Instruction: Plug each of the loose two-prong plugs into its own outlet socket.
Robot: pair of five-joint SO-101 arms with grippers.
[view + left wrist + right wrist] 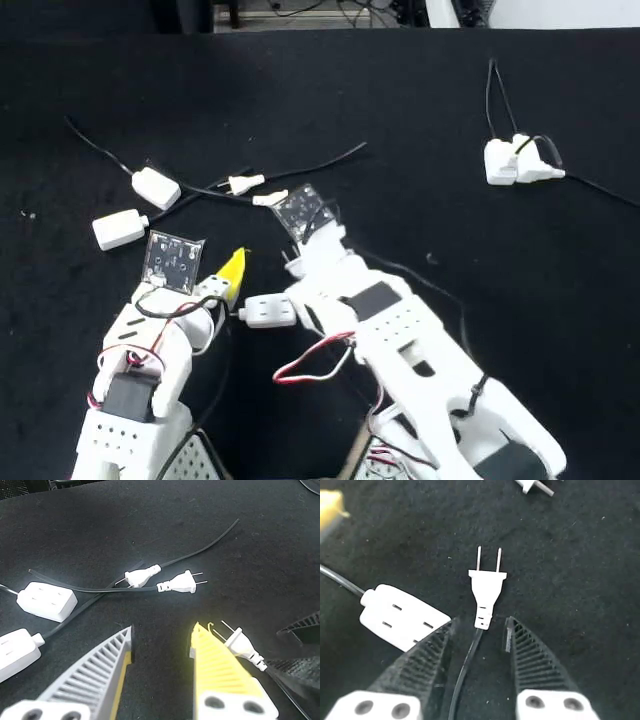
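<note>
Lower left of high view: left hand [162, 627] released, empty; spare sockets [118, 228] and loose plugs [177, 585] lie above it. Centre: right hand [480, 622] spread open astride a plug [487, 587] flat on counter [580, 555], tips at its cord end. Risk: it pinches cord not body, plug swivels; finger cd shove near socket [400, 617] just beside.

left tool [163, 626] spread, right tool [480, 622] spread
</note>
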